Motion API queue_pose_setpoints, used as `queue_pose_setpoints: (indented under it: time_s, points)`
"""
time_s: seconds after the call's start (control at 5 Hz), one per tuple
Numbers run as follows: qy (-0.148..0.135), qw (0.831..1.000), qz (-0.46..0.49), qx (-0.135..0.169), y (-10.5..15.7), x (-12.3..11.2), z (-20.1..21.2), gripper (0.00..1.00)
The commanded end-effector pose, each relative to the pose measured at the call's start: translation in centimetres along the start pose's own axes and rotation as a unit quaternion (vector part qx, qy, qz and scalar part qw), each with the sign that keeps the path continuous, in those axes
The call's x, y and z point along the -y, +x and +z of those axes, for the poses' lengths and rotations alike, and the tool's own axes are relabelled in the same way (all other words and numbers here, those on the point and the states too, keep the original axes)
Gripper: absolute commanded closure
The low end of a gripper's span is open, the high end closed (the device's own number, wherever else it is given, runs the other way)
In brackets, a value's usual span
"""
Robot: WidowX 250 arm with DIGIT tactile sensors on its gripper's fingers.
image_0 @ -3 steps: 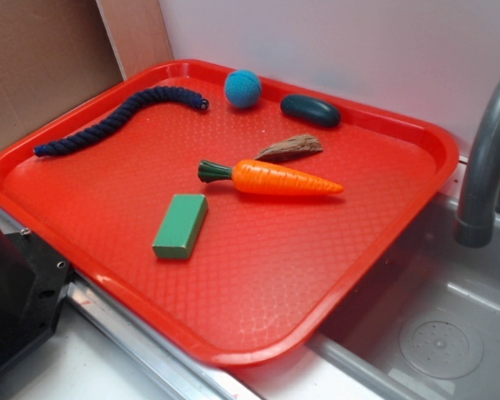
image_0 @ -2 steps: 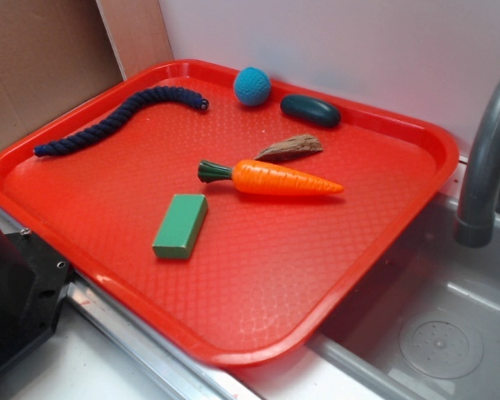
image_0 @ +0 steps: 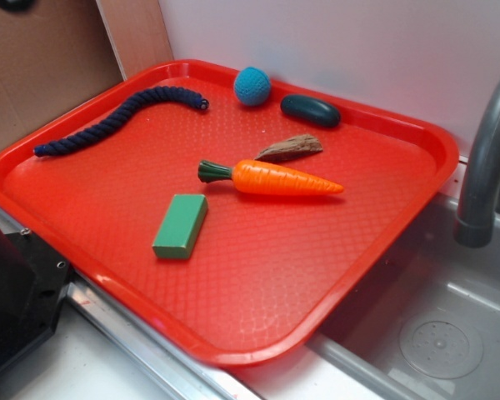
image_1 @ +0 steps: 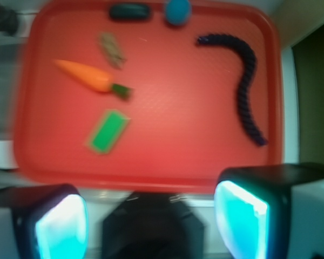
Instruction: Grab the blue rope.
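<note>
Exterior view shows a red tray set on a counter beside a grey sink, with a curved grey tap at the right edge. On the tray's far left side lies the blue rope, a dark navy twisted cord in a wavy line. One end lies near the tray's left rim, and the other, capped end stops short of a teal ball. Just right of the ball, near the far rim, sits a dark oval stone. A carrot lies across the tray's middle with its green top pointing left, and a brown scrap of wood rests just behind it, close but apart. A green block lies flat nearer the front, left of the carrot. A black machine part fills the lower left corner. Nothing touches the rope.

The wrist view is blurred and looks down on the same tray from above and behind its near rim. Here the rope runs along the right side, curving from the top middle down toward the right rim, well apart from the block and the carrot. The gripper hangs at the bottom of this view, outside the tray's edge. Its jaws stand wide apart with nothing between them, one cyan-lit pad at the left and the other at the right. The rope's near end lies just ahead of the right pad in this view.
</note>
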State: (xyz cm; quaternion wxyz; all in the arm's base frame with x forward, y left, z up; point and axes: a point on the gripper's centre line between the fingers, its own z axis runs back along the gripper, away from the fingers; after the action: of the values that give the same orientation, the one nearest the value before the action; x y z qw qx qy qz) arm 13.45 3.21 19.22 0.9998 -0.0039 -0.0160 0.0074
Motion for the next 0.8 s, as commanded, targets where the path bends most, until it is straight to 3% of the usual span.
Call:
queue_pose_setpoints:
  time_s: [0.0,0.2,0.6]
  points:
    - [0.013,0.999,-0.037,-0.037,2.7,-6.2,-7.5,0.00]
    - [0.018,0.994,-0.097,-0.047,4.6,-7.1,-12.6,0.00]
    - [0.036,0.994,-0.093,-0.038,5.5,-9.4,-15.6,0.00]
